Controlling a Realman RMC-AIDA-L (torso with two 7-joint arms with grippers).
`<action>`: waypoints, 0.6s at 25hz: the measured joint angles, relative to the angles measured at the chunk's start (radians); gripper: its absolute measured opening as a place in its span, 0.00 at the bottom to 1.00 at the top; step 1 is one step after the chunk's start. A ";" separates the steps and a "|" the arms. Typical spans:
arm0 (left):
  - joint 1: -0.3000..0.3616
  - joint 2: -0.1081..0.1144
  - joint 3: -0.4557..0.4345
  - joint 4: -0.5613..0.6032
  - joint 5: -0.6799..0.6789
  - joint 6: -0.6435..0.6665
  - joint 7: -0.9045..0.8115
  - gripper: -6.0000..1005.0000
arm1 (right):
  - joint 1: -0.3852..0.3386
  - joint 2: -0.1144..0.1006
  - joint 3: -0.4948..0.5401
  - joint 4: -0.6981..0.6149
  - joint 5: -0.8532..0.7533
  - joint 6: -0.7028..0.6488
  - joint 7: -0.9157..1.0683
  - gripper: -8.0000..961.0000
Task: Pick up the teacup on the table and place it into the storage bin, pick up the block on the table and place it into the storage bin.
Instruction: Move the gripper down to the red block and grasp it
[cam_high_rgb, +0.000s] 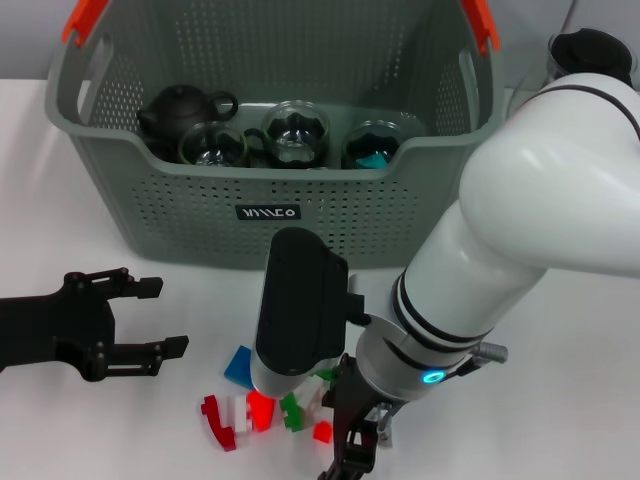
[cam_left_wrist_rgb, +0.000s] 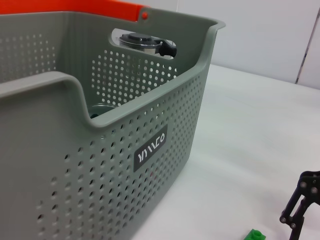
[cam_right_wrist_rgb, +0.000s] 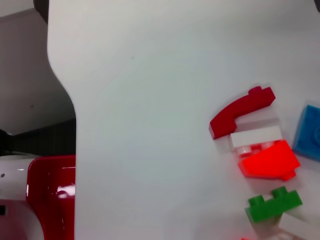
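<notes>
Judging progress: glass teacups (cam_high_rgb: 297, 133) sit in the storage bin (cam_high_rgb: 200, 205); blocks (cam_high_rgb: 262, 410) remain tabled beneath the right gripper (cam_high_rgb: 352, 440), which is open and empty; left gripper (cam_high_rgb: 150, 318) idle, spread empty.

Open table between storage bin (cam_high_rgb: 200, 200) and blocks (cam_high_rgb: 262, 408); teaware (cam_high_rgb: 240, 130) crowding bin's front

I see the big grey-green plastic basket with holes (cam_high_rgb: 300, 215) holding three glass teacups (cam_high_rgb: 296, 133). Little red, green, blue and white toy blocks (cam_high_rgb: 250, 410) lie on the table near it.
</notes>
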 joint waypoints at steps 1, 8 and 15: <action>0.000 0.000 0.000 0.000 0.000 0.000 0.000 0.82 | 0.000 0.000 -0.001 0.001 0.003 0.003 0.000 0.93; -0.002 0.000 0.000 0.000 0.000 0.000 0.000 0.82 | 0.009 0.001 -0.007 0.031 0.020 0.022 -0.001 0.93; -0.002 0.000 0.000 0.000 0.000 -0.001 0.000 0.82 | 0.019 0.001 -0.008 0.040 0.041 0.028 -0.001 0.72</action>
